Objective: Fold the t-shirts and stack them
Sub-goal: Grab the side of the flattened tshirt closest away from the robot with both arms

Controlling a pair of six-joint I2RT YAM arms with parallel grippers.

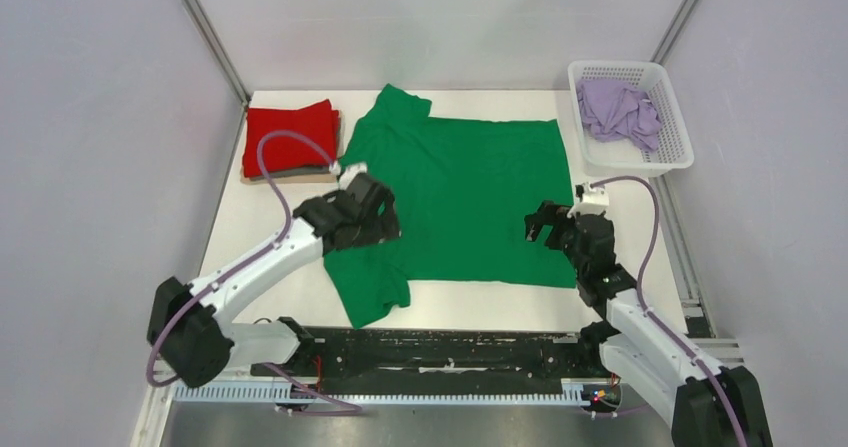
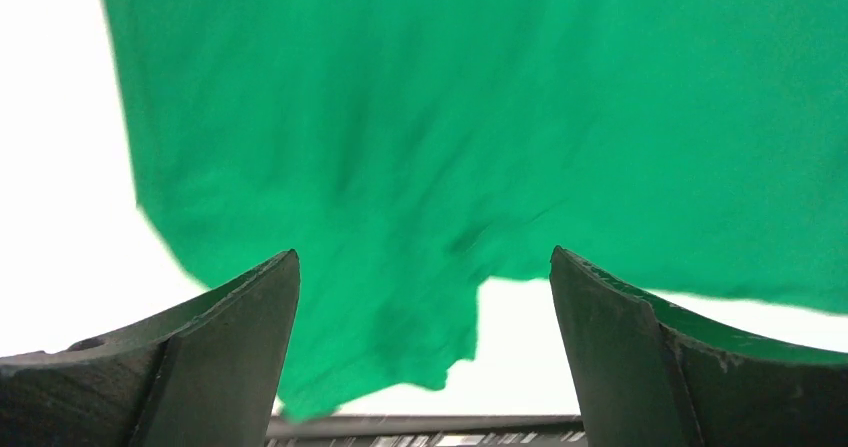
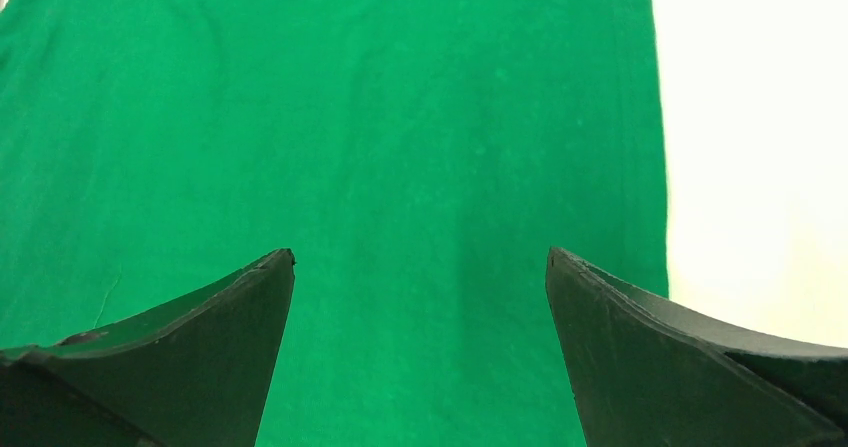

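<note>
Top external view shows a bright green short-sleeved fabric t-shirt (image 1: 470, 197) spread flat across the middle of the white bench (image 1: 480, 305), with its sleeves at the left of the frame and its hem at the right. A folded red fabric t-shirt (image 1: 290, 137) lies at the upper left, just beside the green one. A crumpled pale lilac t-shirt (image 1: 620, 112) sits inside the white plastic lattice basket (image 1: 683, 157) at the upper right. The left pincer (image 1: 372, 213) is over the green shirt's sleeve end, and the left wrist view shows its fingers (image 2: 240, 307) wide apart and holding nothing. The right pincer (image 1: 540, 225) is over the shirt near its hem, also spread apart and empty, with only green cloth below.
</note>
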